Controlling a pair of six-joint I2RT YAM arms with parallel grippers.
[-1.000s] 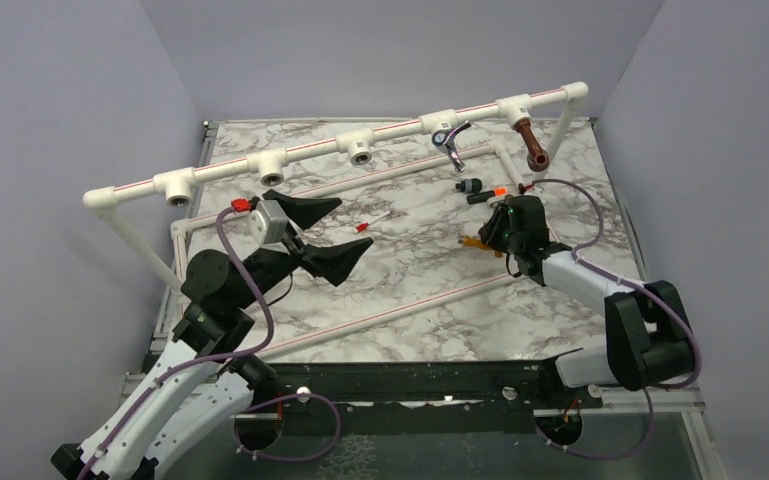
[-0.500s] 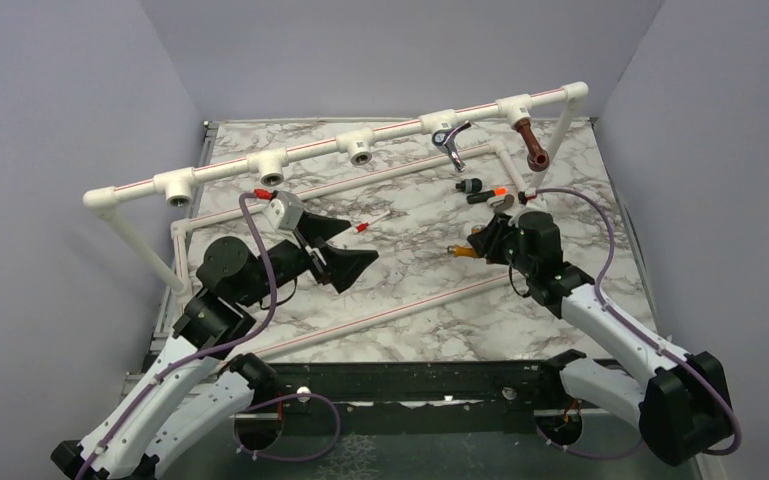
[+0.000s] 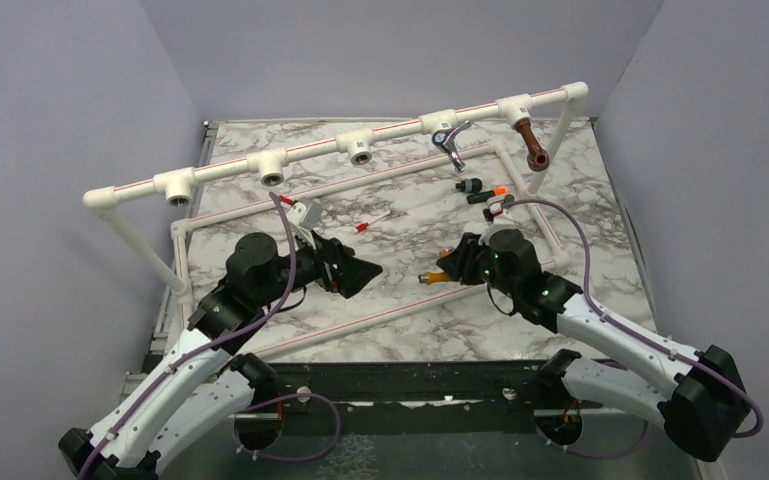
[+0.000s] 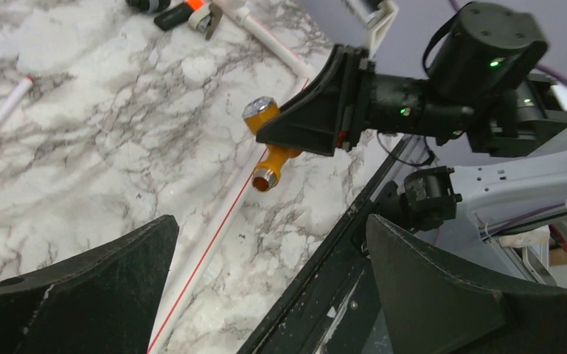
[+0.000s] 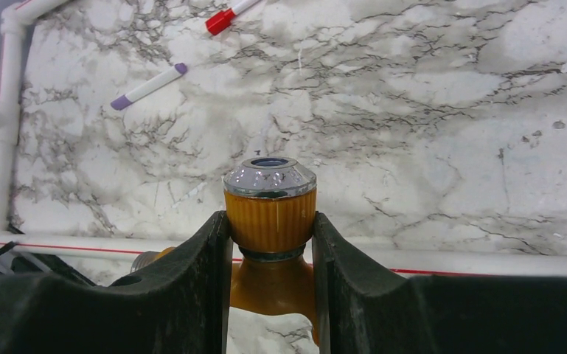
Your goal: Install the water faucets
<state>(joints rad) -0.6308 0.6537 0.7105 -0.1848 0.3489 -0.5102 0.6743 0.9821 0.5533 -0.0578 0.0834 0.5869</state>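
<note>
My right gripper point(image 3: 453, 268) point(image 5: 270, 221) is shut on the ribbed knob of the mustard-yellow faucet point(image 3: 438, 275) point(image 5: 270, 210) and holds it well above the marble, spout end toward the left arm. The left wrist view shows that faucet point(image 4: 268, 151) jutting from the right gripper point(image 4: 306, 125). My left gripper point(image 3: 353, 265) point(image 4: 269, 221) stands wide open with nothing in it, facing the faucet across a short gap. A chrome lever faucet point(image 3: 451, 143) and a copper-brown faucet point(image 3: 532, 145) hang from the raised white pipe rail point(image 3: 310, 148). The black orange-tipped faucet point(image 3: 482, 191) lies on the table.
Three tee fittings on the rail stand open-mouthed point(image 3: 360, 152) point(image 3: 269, 170) point(image 3: 177, 187). A red-tipped white stick point(image 3: 370, 222) point(image 5: 228, 16) and a purple-tipped one point(image 5: 147, 86) lie on the marble. A low white pipe frame point(image 3: 390, 310) borders the table, with a black rail point(image 3: 410, 380) at the near edge.
The right gripper has carried the yellow faucet left and toward the near edge. The left arm has lowered its gripper, its jaws still open.
</note>
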